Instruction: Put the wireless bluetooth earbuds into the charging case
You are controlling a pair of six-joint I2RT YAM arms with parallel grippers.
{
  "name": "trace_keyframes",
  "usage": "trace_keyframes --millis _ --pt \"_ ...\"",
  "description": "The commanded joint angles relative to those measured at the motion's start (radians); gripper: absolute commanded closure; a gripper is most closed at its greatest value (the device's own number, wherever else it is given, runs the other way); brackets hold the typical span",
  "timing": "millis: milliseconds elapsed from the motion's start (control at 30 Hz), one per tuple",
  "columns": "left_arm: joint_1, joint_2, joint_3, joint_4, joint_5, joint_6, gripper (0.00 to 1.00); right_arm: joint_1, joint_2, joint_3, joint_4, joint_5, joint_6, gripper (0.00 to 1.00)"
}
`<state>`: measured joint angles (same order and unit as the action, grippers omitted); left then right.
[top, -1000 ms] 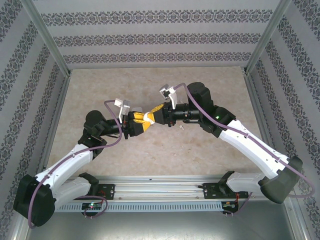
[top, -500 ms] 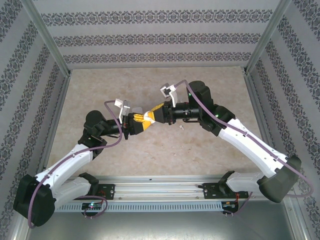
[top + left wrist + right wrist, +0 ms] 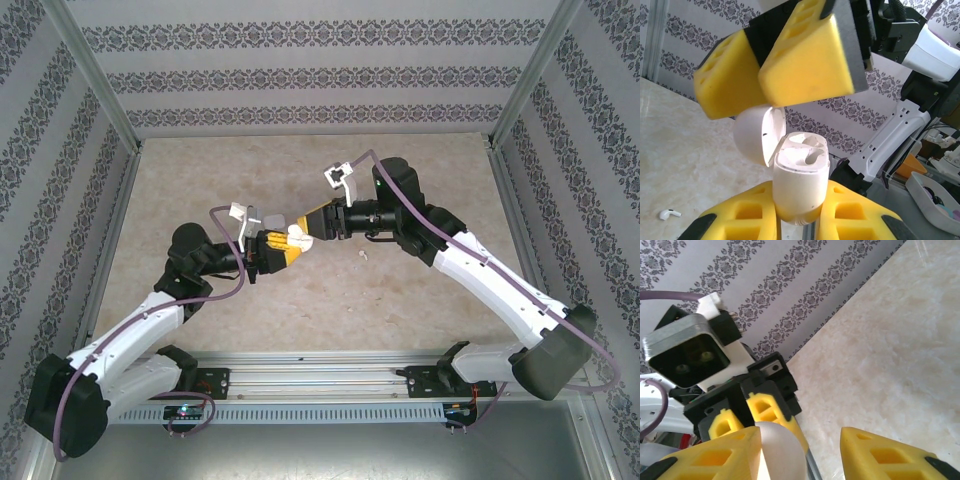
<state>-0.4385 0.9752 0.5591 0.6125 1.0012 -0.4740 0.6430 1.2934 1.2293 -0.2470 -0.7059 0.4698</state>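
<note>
**Operator:** Top view: what is holding what?
**Technician:** The left gripper (image 3: 278, 252) is clamping the case (image 3: 296, 239), apparently raised off the table (image 3: 420, 160), and is presenting it to the right gripper (image 3: 306, 231). 1 earbud (image 3: 362, 254) is lying on the table near the right gripper.

**Operator:** Left wrist view?
**Technician:** 2 fingers (image 3: 745, 220) are pinching the case's lower body, keeping it upright. The lid (image 3: 756, 137) is standing hinged open to 1 side, exposing the wells. I cannot tell whether either well is filled. The right gripper is hovering just above the lid. The earbud (image 3: 669, 214) is resting on the table, well apart from the case.

**Operator:** Right wrist view?
**Technician:** The right jaws are standing apart, gripping nothing. The lid is sitting beside 1 finger (image 3: 725, 455), with a gap to the other. In my judgement, this is freeing the right gripper to fetch the earbud.
</note>
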Motion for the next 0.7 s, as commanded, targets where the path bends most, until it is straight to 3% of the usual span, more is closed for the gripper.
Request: trace_keyframes --millis 0,400,667 --pt "-0.009 -0.031 -0.008 0.032 -0.003 0.044 1.00 -0.011 0.009 -0.005 -0.026 0.020 0.017 0.53" --pt "-0.008 -0.066 -0.039 -0.074 -0.101 0.116 1.00 -0.055 -0.026 0.028 -0.108 0.077 0.061 0.45" --pt "-0.006 -0.082 -0.068 -0.102 -0.138 0.139 1.00 -0.132 0.002 0.041 -0.301 0.219 0.020 0.44"
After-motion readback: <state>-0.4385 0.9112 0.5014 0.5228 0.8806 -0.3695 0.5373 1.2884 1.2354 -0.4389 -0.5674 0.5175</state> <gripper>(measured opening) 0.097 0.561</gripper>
